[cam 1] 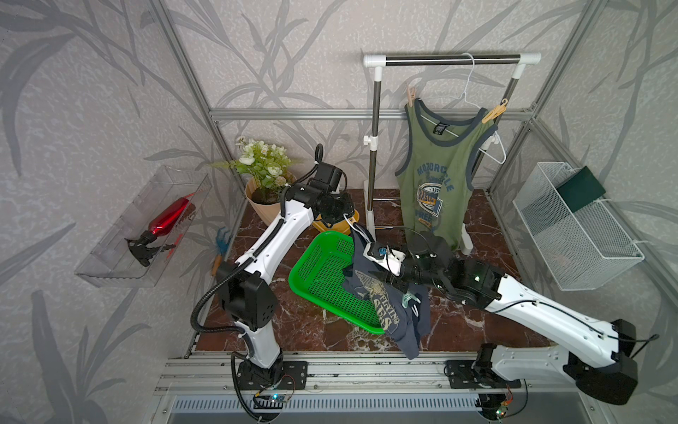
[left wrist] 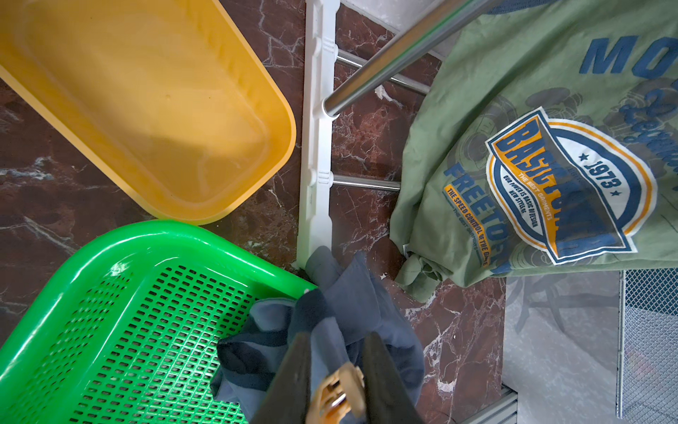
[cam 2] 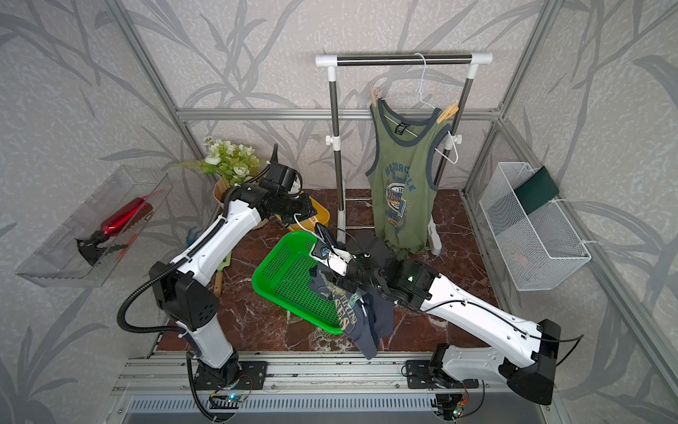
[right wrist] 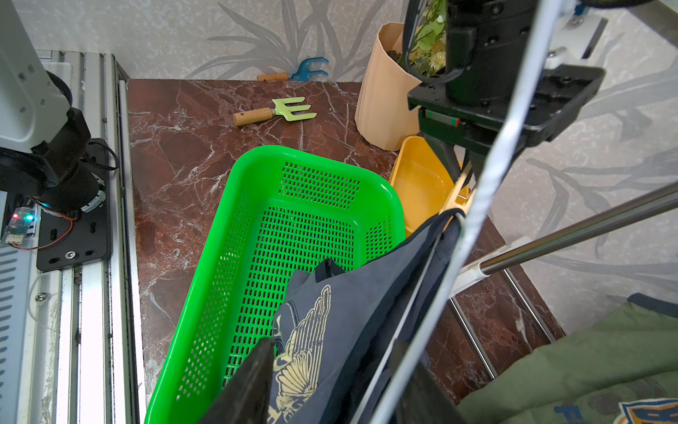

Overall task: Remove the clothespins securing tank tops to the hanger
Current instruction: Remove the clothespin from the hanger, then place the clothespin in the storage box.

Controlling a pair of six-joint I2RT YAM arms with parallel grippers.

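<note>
Item 1, clothespin [left wrist: 339, 385]: pale tan and small, with spring metal showing at its middle. It is sitting between the two dark fingers of my left pincer [left wrist: 337, 348], which is clamping on it. It is meeting a dark-trimmed strap of the slate-blue tank top [left wrist: 330, 301], above the far corner of the green basket [left wrist: 110, 293] and beside the yellow tray [left wrist: 146, 110].

Item 2, slate-blue tank top: it is crumpled, with dark trim and a cream winged print. My right pincer [right wrist: 334, 345] is clamping its fabric together with a white hanger [right wrist: 477, 220]. The cloth is draping partly over the basket and down toward the front of the marbled surface [cam 1: 293, 319].

Item 3, olive-green tank top [cam 1: 433, 172]: it has navy trim and "MOTORCYCLE" lettering. It is hanging flat on a wire hanger [cam 1: 467, 88] from the rack rail [cam 1: 451, 60] at the back.

Item 4, remaining clothespins: these are gripping the olive-green shoulders. One [cam 1: 411, 94] is standing nearly upright. The other [cam 1: 495, 112] is yellower and tilting outward.
</note>
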